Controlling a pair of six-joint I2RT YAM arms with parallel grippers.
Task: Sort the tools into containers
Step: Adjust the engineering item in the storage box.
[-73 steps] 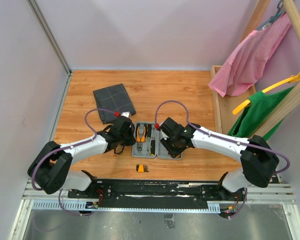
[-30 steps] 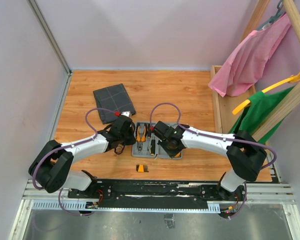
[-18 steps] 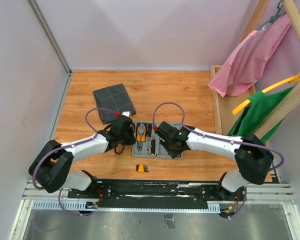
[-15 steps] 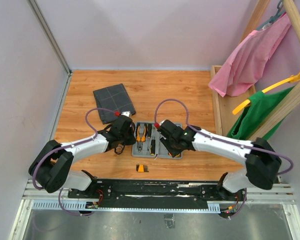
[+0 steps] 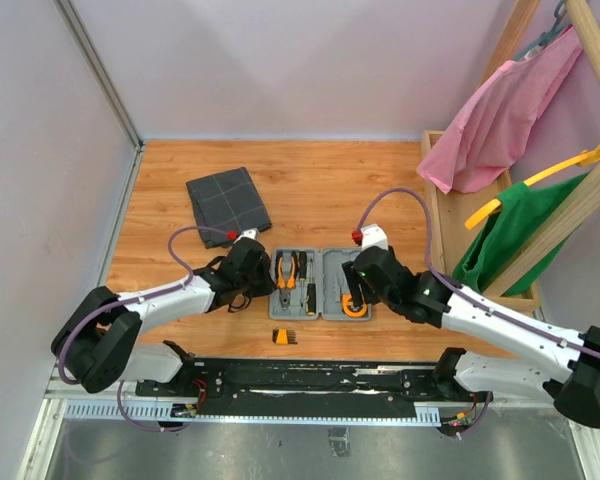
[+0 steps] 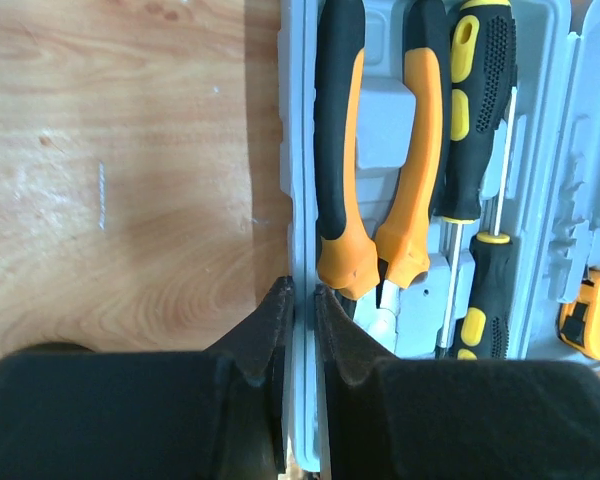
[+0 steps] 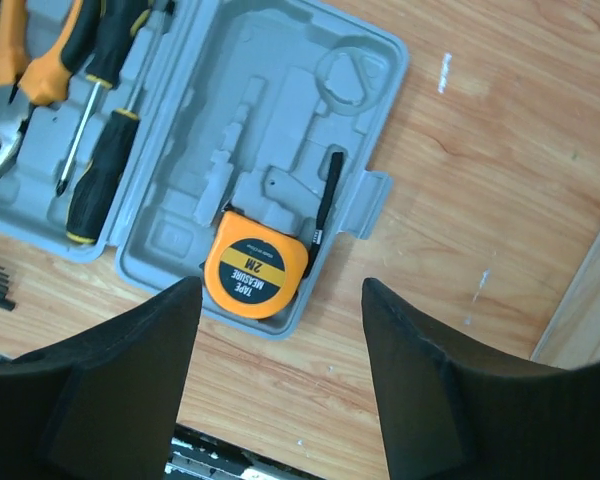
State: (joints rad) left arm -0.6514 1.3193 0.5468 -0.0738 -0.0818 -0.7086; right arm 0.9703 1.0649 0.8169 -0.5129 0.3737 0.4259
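Observation:
The light-grey case [image 5: 320,283] lies open at the table's near middle. Its left half holds the orange-and-black pliers [image 6: 380,150] and two black-and-yellow screwdrivers [image 6: 475,110]. A round orange tape measure [image 7: 252,272] sits in the right half. My left gripper [image 6: 302,300] is shut on the case's left rim [image 6: 300,200]. Raised above the case's near right corner, my right gripper [image 7: 280,288] is open and holds nothing. The small orange bit holder [image 5: 285,337] lies on the wood in front of the case. The dark grey pouch [image 5: 227,205] lies flat at the back left.
A wooden rack [image 5: 450,200] with pink [image 5: 500,110] and green [image 5: 520,215] garments on hangers stands along the right side. A wall [image 5: 40,200] borders the left side. The black mounting rail [image 5: 310,378] runs along the near edge.
My right gripper has opened and drawn back to the right and up off the case, leaving the orange tape measure in the right half. The left gripper has kept its grip.

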